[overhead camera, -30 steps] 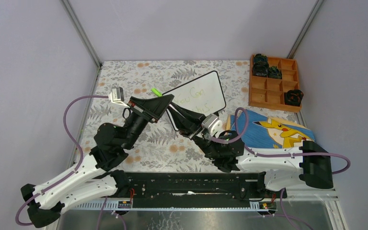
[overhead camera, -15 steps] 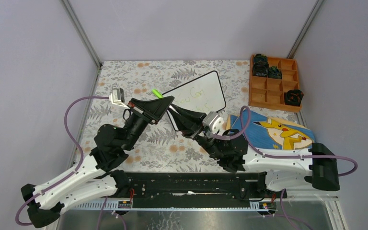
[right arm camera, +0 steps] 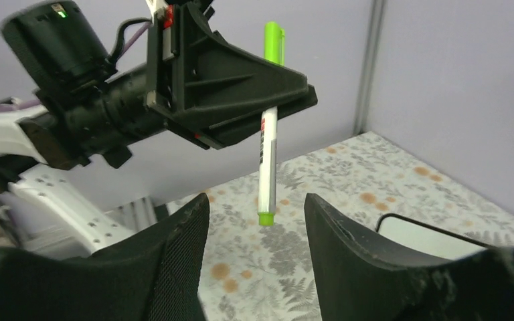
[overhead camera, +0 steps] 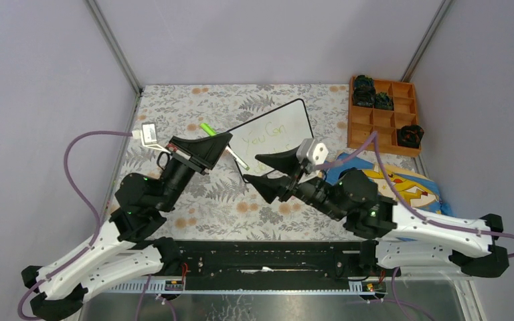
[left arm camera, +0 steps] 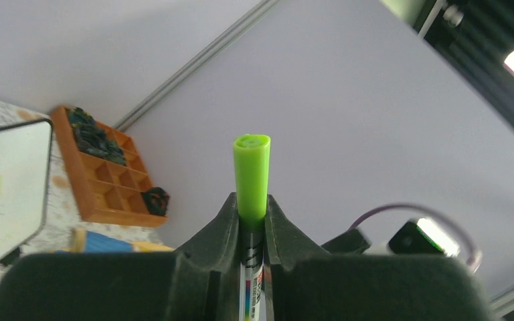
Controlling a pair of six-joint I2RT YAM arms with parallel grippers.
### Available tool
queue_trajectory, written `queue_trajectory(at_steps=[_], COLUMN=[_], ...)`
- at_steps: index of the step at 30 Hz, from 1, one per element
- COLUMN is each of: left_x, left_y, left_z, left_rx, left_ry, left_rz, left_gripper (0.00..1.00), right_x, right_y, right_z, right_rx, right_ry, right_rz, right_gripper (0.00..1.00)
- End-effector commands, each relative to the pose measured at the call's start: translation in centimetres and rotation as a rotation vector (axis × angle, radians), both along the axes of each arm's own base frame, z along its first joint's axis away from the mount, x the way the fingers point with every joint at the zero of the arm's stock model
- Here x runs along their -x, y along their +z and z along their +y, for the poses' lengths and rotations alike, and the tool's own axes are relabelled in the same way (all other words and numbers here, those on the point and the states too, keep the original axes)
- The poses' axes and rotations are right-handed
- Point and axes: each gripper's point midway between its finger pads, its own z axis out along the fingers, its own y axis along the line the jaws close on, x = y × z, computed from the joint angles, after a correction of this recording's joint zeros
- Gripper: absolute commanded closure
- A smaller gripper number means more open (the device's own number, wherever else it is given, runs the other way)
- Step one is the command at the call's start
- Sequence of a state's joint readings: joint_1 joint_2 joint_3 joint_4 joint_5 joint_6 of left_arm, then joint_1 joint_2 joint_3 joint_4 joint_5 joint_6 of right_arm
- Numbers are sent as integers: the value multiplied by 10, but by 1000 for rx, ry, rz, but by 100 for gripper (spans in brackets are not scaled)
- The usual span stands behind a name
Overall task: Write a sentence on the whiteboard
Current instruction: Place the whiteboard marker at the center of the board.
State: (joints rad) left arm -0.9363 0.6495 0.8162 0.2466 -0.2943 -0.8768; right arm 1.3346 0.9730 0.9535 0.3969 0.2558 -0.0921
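Whiteboard [overhead camera: 293, 120] lies askew, mid-worktop toward the back edge: white face, rounded corners, thin black frame. The sentence [overhead camera: 268, 139] is thin pale-green handwriting. Top line reads "You Can"; lower line is too faint & partly behind R gripper [overhead camera: 262, 172] to read.

L gripper [left arm camera: 251, 208] is clamped tight on a marker [left arm camera: 251, 170], held upright: lime-green cap on top, white barrel w/ small colour print (illegible), green nib at the bottom. Nib hangs over the board, just inside its near-left edge.

R gripper's jaws stand wide apart, nothing between them; matte black, mesh-textured inner faces, near the board's front edge.

Back right corner: wooden compartment tray [overhead camera: 381, 137] w/ dark bits in some cells. Just in front of it, a blue panel [overhead camera: 411, 189] w/ a yellow cartoon figure.
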Motion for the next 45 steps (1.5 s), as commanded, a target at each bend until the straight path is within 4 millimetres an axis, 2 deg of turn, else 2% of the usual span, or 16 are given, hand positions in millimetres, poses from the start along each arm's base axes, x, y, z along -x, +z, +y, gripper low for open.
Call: queue_trajectory(at_steps=[1, 4, 7, 13, 14, 20, 27, 36, 37, 38, 40, 42, 44, 45], left_x=[20, 39, 59, 70, 72, 74, 72, 70, 69, 67, 63, 57, 46, 40], left_y=[8, 1, -7, -18, -19, -28, -36, -45, -47, -49, -52, -54, -62, -65], left_z=[-4, -19, -36, -46, -47, -51, -51, -53, -52, -52, -49, -44, -35, -28], left_rx=[-254, -358, -423, -428, -424, -427, -410, -412, -416, -422, -436, -448, -477, -488], left_ry=[-31, -146, -290, -381, -395, -426, -420, -423, -418, -407, -381, -339, -270, -224], left_rz=[-187, -276, -334, -334, -336, -321, -292, -271, -268, -263, -246, -227, -179, -156], left_gripper=[100, 100, 100, 100, 100, 100, 100, 99, 94, 83, 50, 28, 10, 5], right_x=[31, 41, 41, 47, 48, 40, 26, 25, 25, 25, 23, 21, 14, 11], right_y=[7, -2, -7, -21, -17, -23, -28, -34, -35, -35, -40, -46, -54, -58], right_z=[-11, -9, -5, 12, 15, 20, 15, 13, 11, 10, 6, 0, -9, -13], right_rx=[86, 126, 123, 108, 81, 50, -9, -21, -17, -8, 20, 57, 93, 111], right_ry=[147, 213, 256, 357, 369, 337, 267, 259, 258, 255, 232, 203, 145, 122], right_rz=[192, 280, 359, 450, 448, 471, 481, 464, 456, 449, 439, 431, 427, 425], right_gripper=[39, 38, 37, 38, 38, 52, 60, 89, 93, 96, 100, 100, 100, 100])
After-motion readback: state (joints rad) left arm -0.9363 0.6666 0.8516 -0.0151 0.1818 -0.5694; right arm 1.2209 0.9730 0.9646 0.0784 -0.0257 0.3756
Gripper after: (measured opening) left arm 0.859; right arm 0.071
